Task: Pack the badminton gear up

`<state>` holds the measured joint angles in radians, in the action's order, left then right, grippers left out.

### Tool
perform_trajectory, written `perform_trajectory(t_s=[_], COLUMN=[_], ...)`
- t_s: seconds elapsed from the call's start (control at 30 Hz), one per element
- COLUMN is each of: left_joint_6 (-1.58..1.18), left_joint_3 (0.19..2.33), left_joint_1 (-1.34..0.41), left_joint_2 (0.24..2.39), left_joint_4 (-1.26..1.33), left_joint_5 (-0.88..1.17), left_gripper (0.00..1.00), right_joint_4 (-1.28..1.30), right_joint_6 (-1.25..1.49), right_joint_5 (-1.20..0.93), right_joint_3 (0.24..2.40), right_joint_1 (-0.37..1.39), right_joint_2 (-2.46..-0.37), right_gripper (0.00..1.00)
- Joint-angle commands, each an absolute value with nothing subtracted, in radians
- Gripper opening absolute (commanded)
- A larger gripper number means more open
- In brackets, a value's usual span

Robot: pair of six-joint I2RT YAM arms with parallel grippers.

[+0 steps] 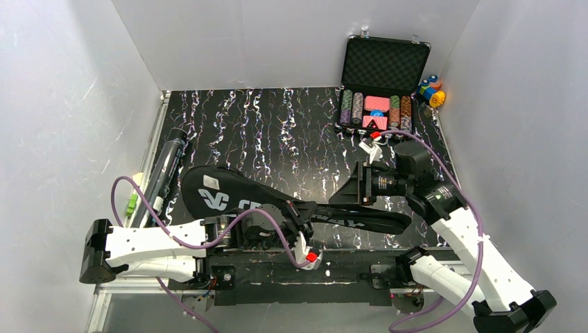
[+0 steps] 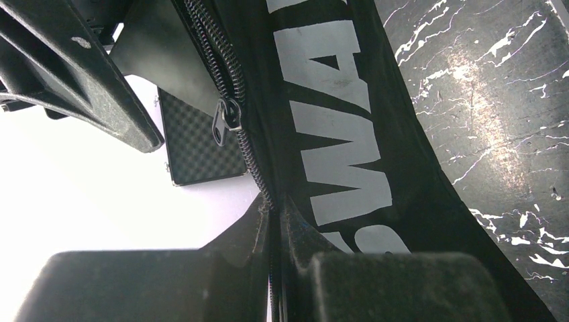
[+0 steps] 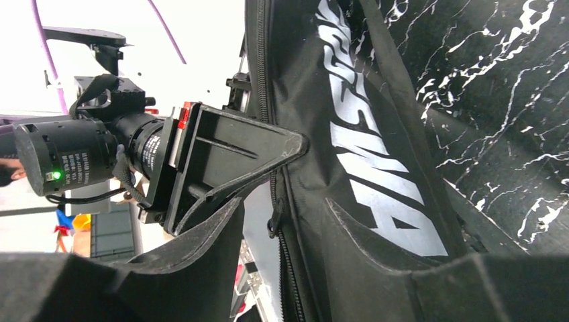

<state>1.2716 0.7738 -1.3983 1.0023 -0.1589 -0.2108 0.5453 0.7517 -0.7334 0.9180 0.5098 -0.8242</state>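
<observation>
The long black CROSSWAY bag (image 1: 208, 198) lies across the near part of the marbled table (image 1: 277, 132), its zip edge raised off the surface between the two arms. The left gripper (image 1: 305, 208) is clamped tight on the seam beside the zip. The right gripper (image 1: 347, 191) faces it from close by, its jaws standing apart on either side of the zip line and gripping nothing. The zip slider (image 2: 227, 121) hangs on the teeth between the two, and how much of the zip is closed is hard to tell. The likeliest trouble is the left pinch: it holds only a thin fold of fabric, so a firm pull on the slider could drag the seam out and let the bag sag. The small pull tab could also slip from wide fingers. With the two grippers so near each other, a misjudged reach could knock one against the other. The dark tube (image 1: 166, 163) lies well apart at the table's left edge, outside the bag, so closing the zip now could leave it unpacked. No racquets or shuttlecocks are visible. The open poker chip case (image 1: 383, 69) and the coloured blocks (image 1: 431, 90) sit at the far right, clear of the work.
</observation>
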Motion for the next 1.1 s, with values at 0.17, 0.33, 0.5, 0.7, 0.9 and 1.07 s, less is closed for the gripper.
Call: perform_trajectory(t_s=[0.17, 0.33, 0.5, 0.7, 0.9, 1.07], left_joint_6=[1.284, 1.299, 1.303, 1.300, 1.299, 1.303], left_joint_3=[0.808, 0.814, 0.813, 0.812, 0.811, 0.812], left_joint_1=[-1.404, -1.405, -1.405, -1.405, -1.406, -1.405], left_joint_2=[0.971, 0.974, 0.977, 0.977, 0.976, 0.975], left_joint_4=[-0.107, -0.106, -0.104, -0.105, -0.107, -0.107], left_joint_5=[-0.212, -0.209, -0.209, -0.213, -0.216, -0.216], left_gripper=[0.00, 0.00, 0.00, 0.00, 0.00, 0.00], right_joint_4=[0.418, 0.454, 0.432, 0.391, 0.351, 0.352], right_joint_6=[0.780, 0.753, 0.762, 0.785, 0.802, 0.795], right_joint_5=[-0.874, -0.887, -0.917, -0.966, -0.982, -0.981], right_joint_3=[0.873, 0.876, 0.884, 0.866, 0.848, 0.845], right_joint_1=[0.504, 0.504, 0.503, 0.504, 0.505, 0.511], right_joint_2=[-0.860, -0.892, -0.901, -0.897, -0.902, -0.922], right_gripper=[0.49, 0.48, 0.42, 0.34, 0.33, 0.32])
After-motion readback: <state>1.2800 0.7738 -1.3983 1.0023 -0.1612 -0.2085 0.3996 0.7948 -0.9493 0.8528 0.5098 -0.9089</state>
